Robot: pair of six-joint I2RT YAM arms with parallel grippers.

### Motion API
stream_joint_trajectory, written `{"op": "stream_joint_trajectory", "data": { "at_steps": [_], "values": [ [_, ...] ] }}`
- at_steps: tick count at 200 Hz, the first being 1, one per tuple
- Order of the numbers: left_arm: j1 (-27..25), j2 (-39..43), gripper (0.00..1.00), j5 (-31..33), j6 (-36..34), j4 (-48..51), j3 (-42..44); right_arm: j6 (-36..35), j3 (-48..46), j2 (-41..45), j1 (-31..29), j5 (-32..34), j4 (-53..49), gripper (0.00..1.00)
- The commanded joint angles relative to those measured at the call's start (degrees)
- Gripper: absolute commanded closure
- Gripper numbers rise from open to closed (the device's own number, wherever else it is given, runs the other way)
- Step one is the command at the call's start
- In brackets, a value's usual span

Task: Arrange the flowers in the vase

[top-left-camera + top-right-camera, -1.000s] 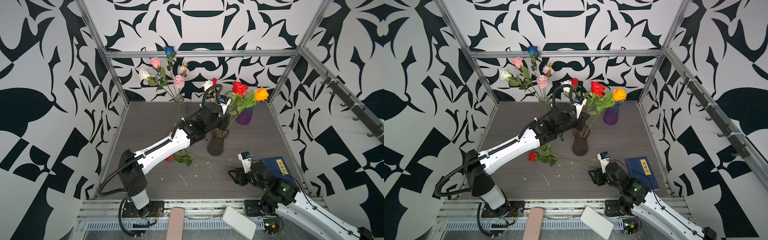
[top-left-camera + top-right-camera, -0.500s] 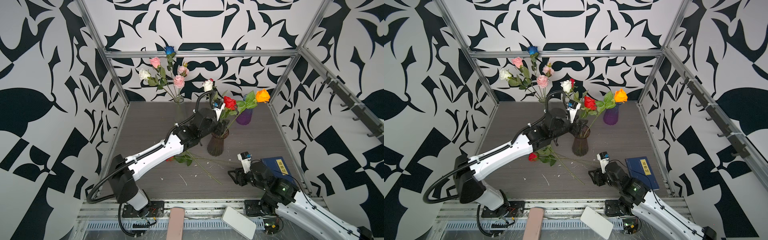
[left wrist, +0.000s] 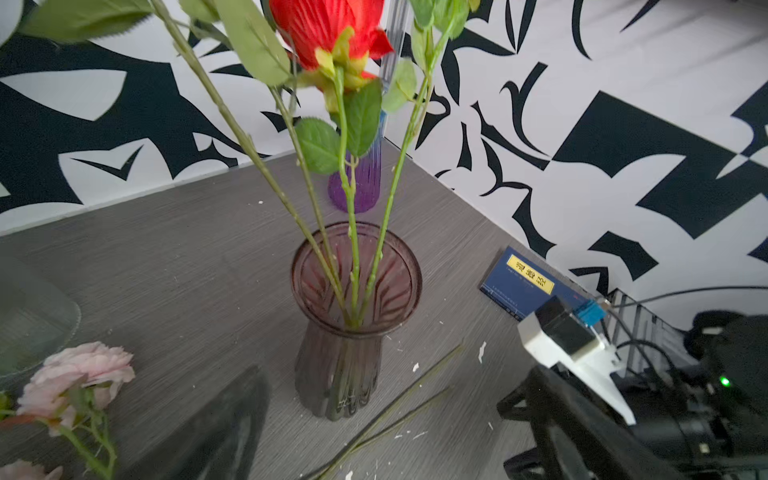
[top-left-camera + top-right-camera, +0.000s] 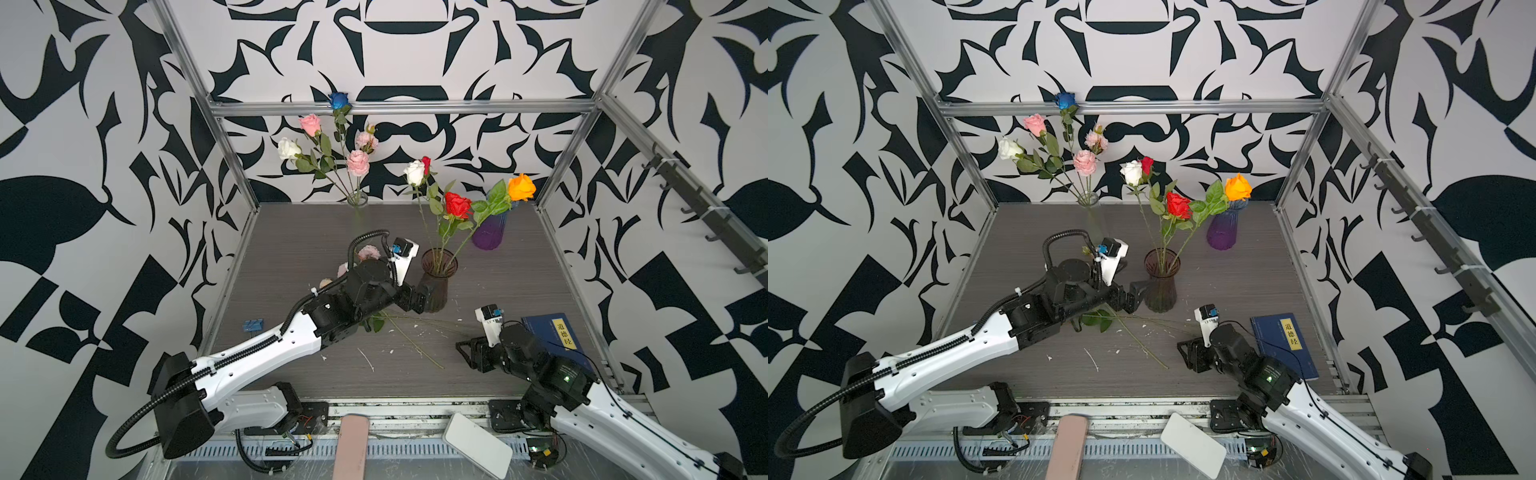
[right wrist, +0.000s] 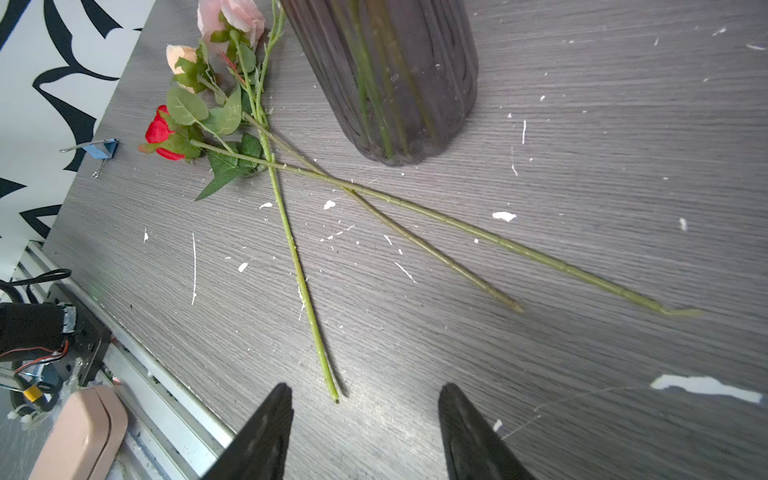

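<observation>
Spotting L gripper point(image 4: 1134, 297) spread wide, empty, beside dark vase point(image 4: 1163, 295); red rose point(image 4: 1178, 205) standing inside w/ white rose point(image 4: 1132, 172), orange rose point(image 4: 1238, 188); R gripper point(image 5: 361, 388) parted, empty, above table point(image 5: 582, 124); 3 flowers point(image 5: 292, 245) lying flat nr vase.

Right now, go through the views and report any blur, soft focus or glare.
Left wrist view: the red rose head is smeared, the near left finger out of focus, the dark vase fairly sharp. Right wrist view: the right fingers soft, the stems and table grain crisp. Both top views: even light, no glare, sharp throughout.
</observation>
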State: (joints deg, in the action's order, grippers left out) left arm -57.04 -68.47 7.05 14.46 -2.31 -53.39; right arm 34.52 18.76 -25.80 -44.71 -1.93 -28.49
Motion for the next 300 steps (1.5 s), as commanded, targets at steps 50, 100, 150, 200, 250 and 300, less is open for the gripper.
{"op": "stream_joint_trajectory", "data": {
  "at_steps": [50,100,150,200,250,300],
  "values": [
    [-0.4,-11.5,0.01,1.4,-11.4,-36.7,14.9,0.6,0.6,1.0,0.2,-1.5,-0.6,0.4],
    [0.1,-22.9,0.01,2.9,-13.5,-45.4,11.4,0.8,0.3,0.8,0.1,-2.5,-0.3,0.4],
    [1.6,-29.0,0.01,4.2,-11.1,-45.9,6.4,-0.6,0.7,-1.2,0.1,-3.3,0.9,0.4],
    [2.7,-32.9,0.04,3.3,-10.4,-45.3,2.3,-2.7,1.5,-4.1,0.1,-4.3,1.8,0.4],
    [3.4,-33.6,0.33,-0.4,-11.5,-45.0,1.8,-3.5,1.6,-4.8,0.1,-5.3,2.2,0.4],
    [3.5,-34.7,0.38,-0.6,-12.4,-45.6,1.0,-4.3,2.0,-5.8,0.1,-5.7,2.2,0.4]
  ]
}}
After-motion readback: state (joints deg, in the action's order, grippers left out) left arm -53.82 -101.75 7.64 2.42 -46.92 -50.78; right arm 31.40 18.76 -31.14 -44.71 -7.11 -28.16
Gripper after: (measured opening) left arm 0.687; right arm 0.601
